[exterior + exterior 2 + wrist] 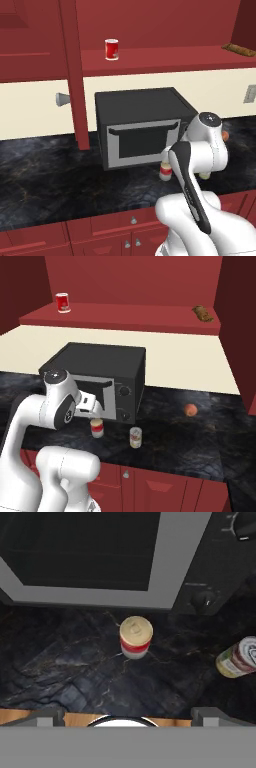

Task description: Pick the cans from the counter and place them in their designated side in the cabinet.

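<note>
One can (135, 637), red over pale grey-white, stands upright on the black counter (70, 662) in front of the microwave, right under my gripper (130, 716). The gripper hangs above it, open and holding nothing. The other can (237, 657), with a yellowish-olive label, stands to its right. From the right base view, the red-and-white can (97, 428) sits just below my hand (91, 405), and the olive can (135, 437) stands further right. The left base view has the red-and-white can (165, 171) beside my arm. The cabinet shelf (165, 59) runs above.
A black microwave (100, 373) stands on the counter right behind the cans. An all-red can (62, 302) and a brown item (203, 313) sit on the cabinet shelf. A small orange fruit (190, 410) lies on the counter to the right. A tall red door panel (75, 75) hangs left of the microwave.
</note>
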{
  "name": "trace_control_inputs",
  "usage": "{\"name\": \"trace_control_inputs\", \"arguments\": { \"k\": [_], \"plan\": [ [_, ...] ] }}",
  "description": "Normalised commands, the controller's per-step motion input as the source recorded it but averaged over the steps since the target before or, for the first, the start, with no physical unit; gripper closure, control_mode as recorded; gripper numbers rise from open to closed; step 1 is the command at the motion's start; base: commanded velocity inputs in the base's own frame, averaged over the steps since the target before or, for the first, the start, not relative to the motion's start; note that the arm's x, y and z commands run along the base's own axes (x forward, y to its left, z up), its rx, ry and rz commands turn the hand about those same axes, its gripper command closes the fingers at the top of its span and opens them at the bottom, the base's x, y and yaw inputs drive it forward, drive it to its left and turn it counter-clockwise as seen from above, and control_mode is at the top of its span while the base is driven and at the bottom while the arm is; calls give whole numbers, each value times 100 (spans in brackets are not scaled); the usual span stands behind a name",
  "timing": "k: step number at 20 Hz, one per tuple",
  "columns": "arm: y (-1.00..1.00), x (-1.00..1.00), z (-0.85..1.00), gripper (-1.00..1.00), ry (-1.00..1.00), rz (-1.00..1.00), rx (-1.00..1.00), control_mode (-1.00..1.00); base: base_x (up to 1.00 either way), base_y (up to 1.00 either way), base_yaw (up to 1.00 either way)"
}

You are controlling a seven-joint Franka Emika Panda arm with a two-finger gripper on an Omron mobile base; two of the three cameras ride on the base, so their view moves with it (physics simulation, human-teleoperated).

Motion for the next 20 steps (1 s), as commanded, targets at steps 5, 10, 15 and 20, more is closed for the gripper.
{"name": "trace_control_inputs", "arguments": {
  "k": [5, 10, 15, 20],
  "plan": [
    [0, 11, -30, -100, -4, 1, 0, -100, 0, 0, 0],
    [0, 13, -28, -100, -3, 1, 0, -100, 0, 0, 0],
    [0, 13, -24, -100, -2, 1, 0, -100, 0, 0, 0],
    [-2, 12, -24, -100, -2, 1, 0, -100, 0, 0, 0]
  ]
}}
